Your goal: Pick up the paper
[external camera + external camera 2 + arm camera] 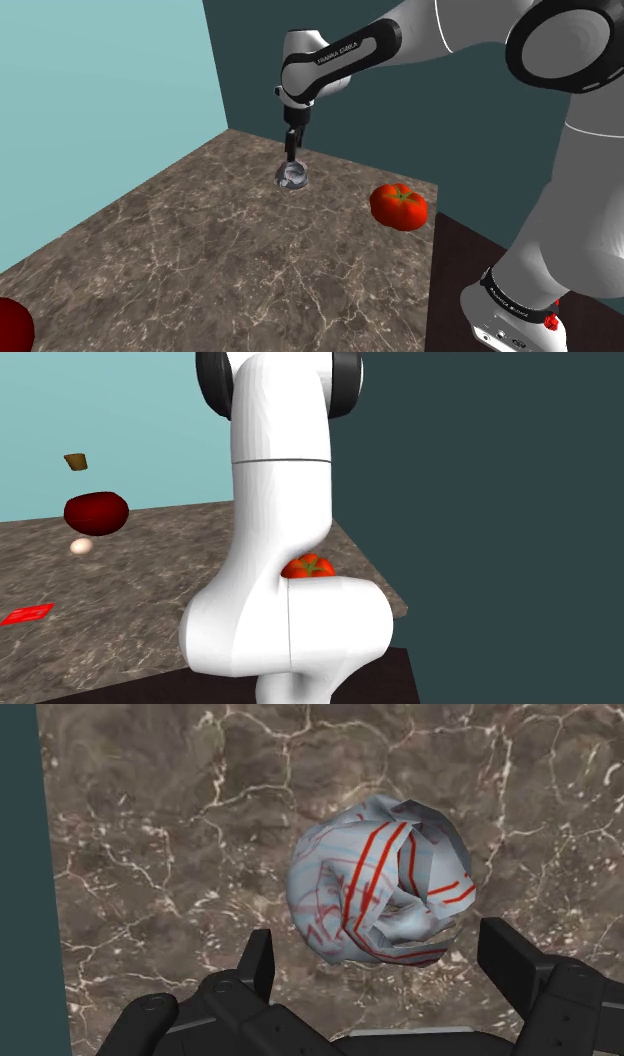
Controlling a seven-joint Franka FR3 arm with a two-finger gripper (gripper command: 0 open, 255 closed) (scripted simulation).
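At the near left corner of the table (200, 250), in the shoulder view, a dark red lump (10, 325) is cut by the picture's edge. Further right and toward the far edge, the paper (292, 178) lies on the veined brown stone as a crumpled pale ball. The hand (291, 160) hangs straight down just above it, at the end of the white arm (400, 40) that reaches in from the right. Right of the paper, near the table's right edge, sits a tomato (399, 207), well apart from the ball. At the near right, the arm's base rises from the dark stand (450, 280).

In the second exterior view, a flat red card (26, 614) lies on the table (150, 582) at the left. Farther back, a small brown bit (77, 461) shows against the light teal wall (150, 412), above the dark red lump (96, 513) and a pale egg-shaped thing (81, 546). The arm's white column (280, 482) stands in the middle, and the tomato (309, 566) peeks out at its right side. A dark teal wall (500, 502) lies to the right.

In the wrist view the paper (380, 879) is bluish white with red stripes and rests on the table (150, 854). The hand (380, 944) is spread wide. One finger (257, 966) stands on each side of the ball. Neither clasps it, and a little bare table shows between each finger and the paper.
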